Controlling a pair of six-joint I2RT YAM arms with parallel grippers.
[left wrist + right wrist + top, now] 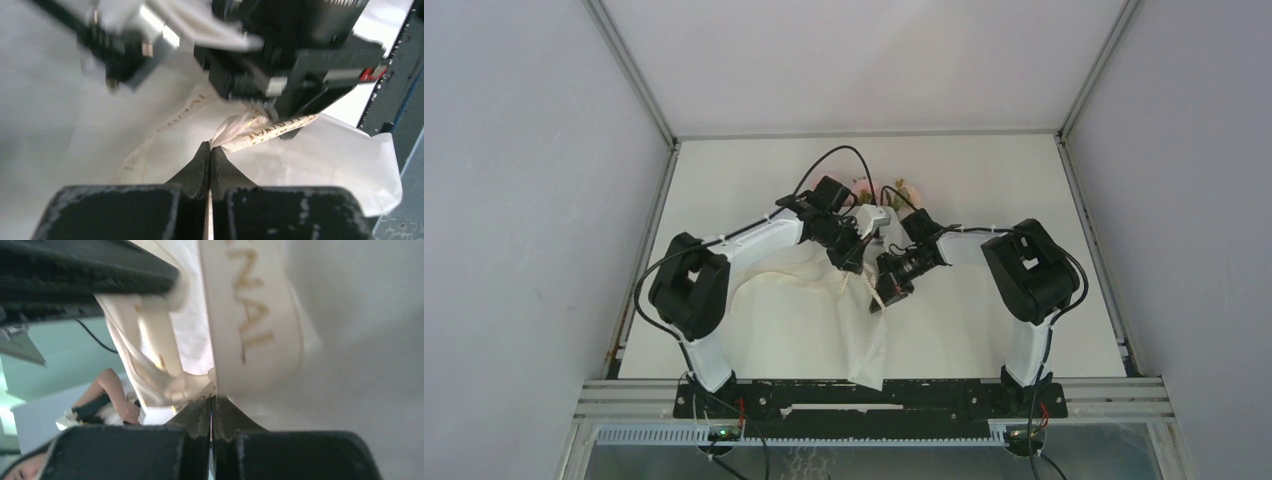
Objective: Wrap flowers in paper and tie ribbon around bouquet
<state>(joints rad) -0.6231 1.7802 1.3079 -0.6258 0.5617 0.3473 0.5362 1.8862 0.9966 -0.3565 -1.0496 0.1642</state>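
Mostly hidden, the flowers (864, 185), tucked behind the left arm (819, 215) and right arm (929, 252), only pink tips peeking out. And the ribbon (250, 315) runs off the top edge, gold lettering cut short

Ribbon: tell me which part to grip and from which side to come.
Probably the taut printed span of the ribbon, lifted clear of the paper: pinch across its flat faces, coming edge-on from above. The left gripper and right gripper both pinch it so, jaws shut.

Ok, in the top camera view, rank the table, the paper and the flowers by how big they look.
Largest to smallest:
1. table
2. paper
3. flowers, of which only a small part shows
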